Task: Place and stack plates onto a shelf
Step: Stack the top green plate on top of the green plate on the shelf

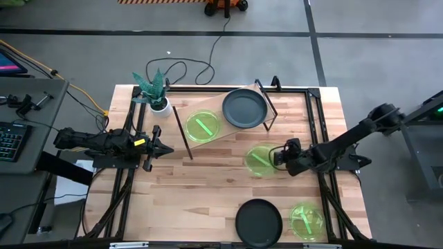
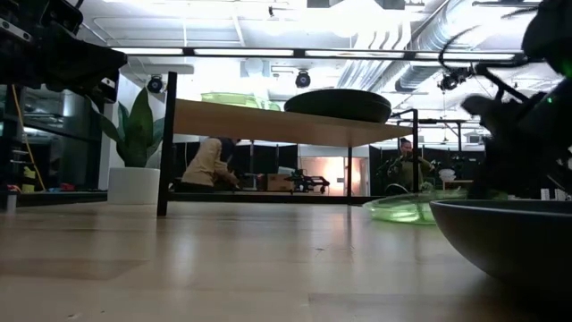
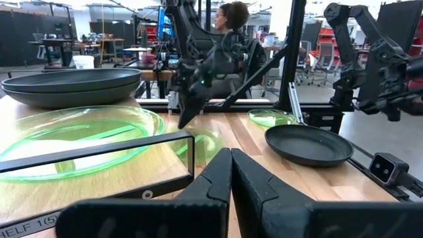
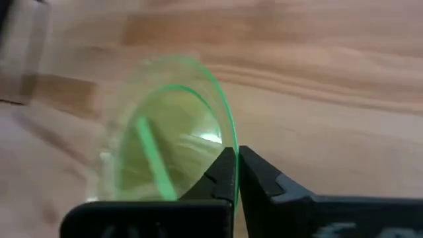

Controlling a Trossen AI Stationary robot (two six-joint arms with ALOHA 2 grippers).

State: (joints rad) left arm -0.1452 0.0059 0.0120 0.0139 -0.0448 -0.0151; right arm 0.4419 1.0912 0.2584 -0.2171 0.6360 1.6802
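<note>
The shelf stands at the far middle of the table and bears a green plate and a stack of two dark grey plates. A second green plate lies on the tabletop just in front of the shelf, and my right gripper is shut on its rim. Near the front edge lie another dark grey plate and a third green plate. My left gripper waits at the table's left, shut, with nothing between its fingers. My right gripper pinches the green plate's rim between its two fingers, on the side toward the table's right edge. The fingers slant down at it from the right, across the rim. The plate's left part still rests on the tabletop.
A potted plant stands at the shelf's far left corner. Black frame rails run along the table's edges. Bare wood lies between the shelf and the front plates. People show in the room behind the table.
</note>
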